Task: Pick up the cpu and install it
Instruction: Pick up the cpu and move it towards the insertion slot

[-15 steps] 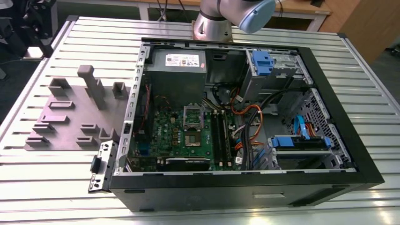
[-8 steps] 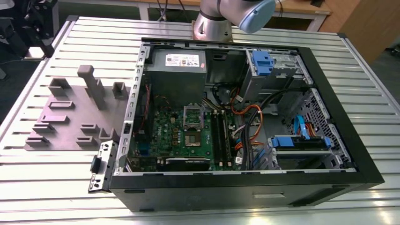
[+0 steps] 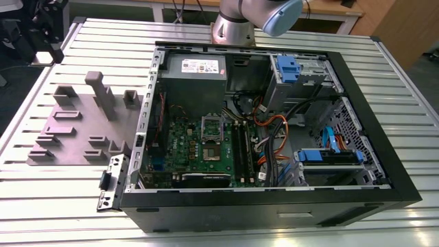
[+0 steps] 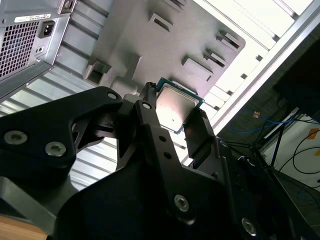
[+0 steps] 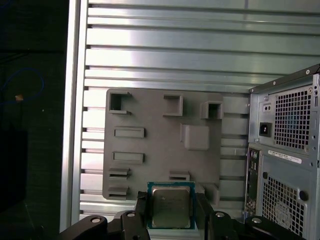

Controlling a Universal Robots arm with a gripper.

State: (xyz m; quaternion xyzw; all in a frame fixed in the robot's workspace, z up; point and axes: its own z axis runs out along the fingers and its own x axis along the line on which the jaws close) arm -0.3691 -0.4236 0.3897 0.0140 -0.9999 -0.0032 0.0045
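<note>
The cpu [image 5: 171, 207] sits between the two black fingers [image 5: 142, 210] of the gripper [image 5: 171, 199], which is clamped on two opposite edges of the chip. Its silvery metal top and thin green rim face the camera in the first wrist view. In the second wrist view the cpu [image 4: 177, 106] is seen at a slant from above, past the gripper [image 4: 175, 105], its lid catching the light, with the linkage arms and screws of the fingers [image 4: 197, 132] large in front. In both wrist views the chip is held in the air, with a grey plate [image 5: 165, 145] of raised blocks and slots lying on the slatted table [image 5: 200, 50] behind it. Beside the plate these views catch the back of the case [image 5: 285, 150], with its vent grilles and power inlet. The exterior view gives the wider scene. There the plate [image 3: 75, 128] lies to the exterior view's left of the open case [image 3: 274, 206]. Inside the case are the green board [image 3: 199, 154] with its socket [image 3: 211, 149], the raised bracket [image 3: 213, 125] just beyond it, the power supply [image 3: 195, 67], blue drive bays [image 3: 288, 67] and loose orange and black cables [image 3: 274, 128]. The arm [image 3: 240, 20] rises from the table [image 3: 384, 77] behind the case.
</note>
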